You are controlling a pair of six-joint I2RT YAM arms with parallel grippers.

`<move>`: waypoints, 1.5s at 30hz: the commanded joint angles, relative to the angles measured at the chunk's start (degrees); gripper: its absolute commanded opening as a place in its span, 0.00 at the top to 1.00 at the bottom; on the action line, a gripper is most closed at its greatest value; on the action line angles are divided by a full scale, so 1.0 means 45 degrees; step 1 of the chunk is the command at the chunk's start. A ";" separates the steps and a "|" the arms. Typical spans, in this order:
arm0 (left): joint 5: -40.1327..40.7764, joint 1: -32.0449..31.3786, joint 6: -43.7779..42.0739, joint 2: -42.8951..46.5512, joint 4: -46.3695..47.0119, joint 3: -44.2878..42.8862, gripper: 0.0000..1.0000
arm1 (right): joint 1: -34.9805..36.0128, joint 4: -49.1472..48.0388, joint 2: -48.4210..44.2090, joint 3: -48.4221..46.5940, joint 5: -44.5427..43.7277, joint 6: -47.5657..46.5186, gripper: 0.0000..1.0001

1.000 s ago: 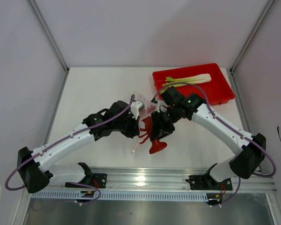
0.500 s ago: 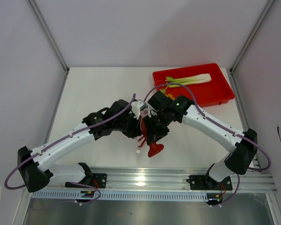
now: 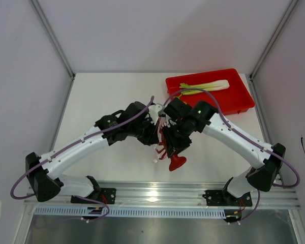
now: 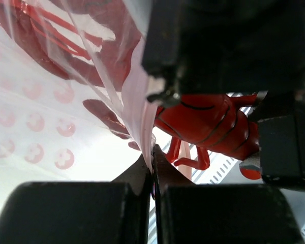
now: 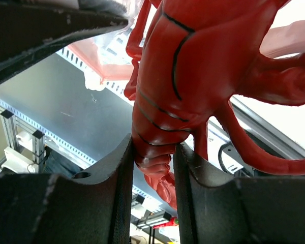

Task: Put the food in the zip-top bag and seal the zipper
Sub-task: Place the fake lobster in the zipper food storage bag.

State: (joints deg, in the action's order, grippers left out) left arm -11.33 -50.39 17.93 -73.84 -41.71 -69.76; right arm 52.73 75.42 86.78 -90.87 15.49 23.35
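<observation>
A white table (image 3: 107,91) carries a red tray (image 3: 236,99) at its far right corner.

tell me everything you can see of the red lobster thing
The lobster is a glossy red, plastic-looking toy with a segmented body marked by thin dark lines, thin curved legs and a fanned tail. The right gripper clamps its tail section. It is held over the table, tail toward the near edge. Its front parts show through the clear zip-top bag.
</observation>
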 commanded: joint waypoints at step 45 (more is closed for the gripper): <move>-0.1212 0.2428 -0.1893 -0.3218 -0.1491 -0.3384 0.99 | 0.1134 -0.1156 -0.1551 -0.0197 0.0836 0.0827 1.00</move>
State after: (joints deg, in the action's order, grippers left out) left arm -18.22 -40.93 10.04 -87.35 -49.67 -80.93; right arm 57.19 71.94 82.00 -90.72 14.50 31.77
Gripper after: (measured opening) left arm 0.004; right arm 0.338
